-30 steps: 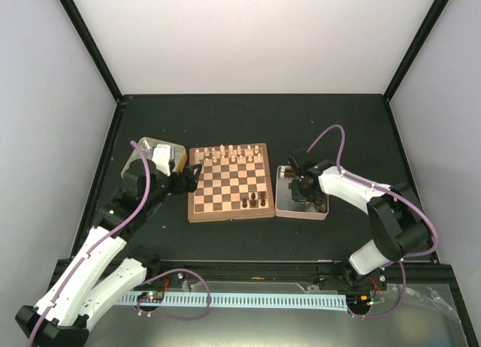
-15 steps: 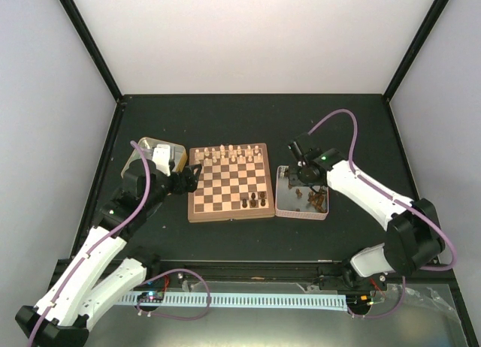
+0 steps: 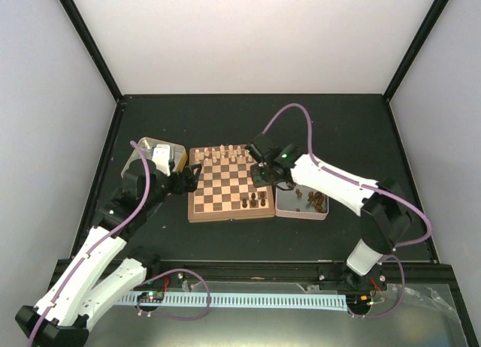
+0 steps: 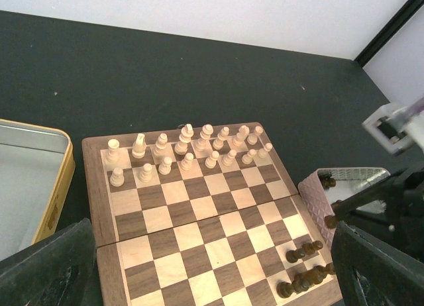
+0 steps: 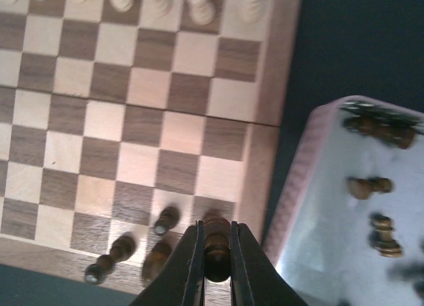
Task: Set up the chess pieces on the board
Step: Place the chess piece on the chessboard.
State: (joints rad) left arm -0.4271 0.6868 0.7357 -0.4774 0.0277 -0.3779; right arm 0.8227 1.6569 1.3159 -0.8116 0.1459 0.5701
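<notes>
The board (image 3: 225,188) lies mid-table, and it also shows in the left wrist view (image 4: 199,220) and the right wrist view (image 5: 132,120). Several dark chess pieces (image 3: 258,201) stand at its near right corner; some also show in the right wrist view (image 5: 165,218). Pale cream pieces (image 3: 225,155) fill the far rows. My right gripper (image 5: 216,232) is shut on a dark brown piece (image 5: 216,250) and holds it above the board's near right corner, next to those pieces; in the top view it (image 3: 263,177) is over the board's right side. My left gripper (image 4: 212,301) is open and empty at the board's left edge.
A pink tin (image 3: 284,206) right of the board holds several more dark pieces (image 5: 371,185). A gold tin (image 3: 150,153) stands left of the board, behind my left arm. Black frame posts stand at the table's back corners.
My right gripper has left the pink tin and swung left over the board's right side with a dark piece in it. The left arm has not moved.
</notes>
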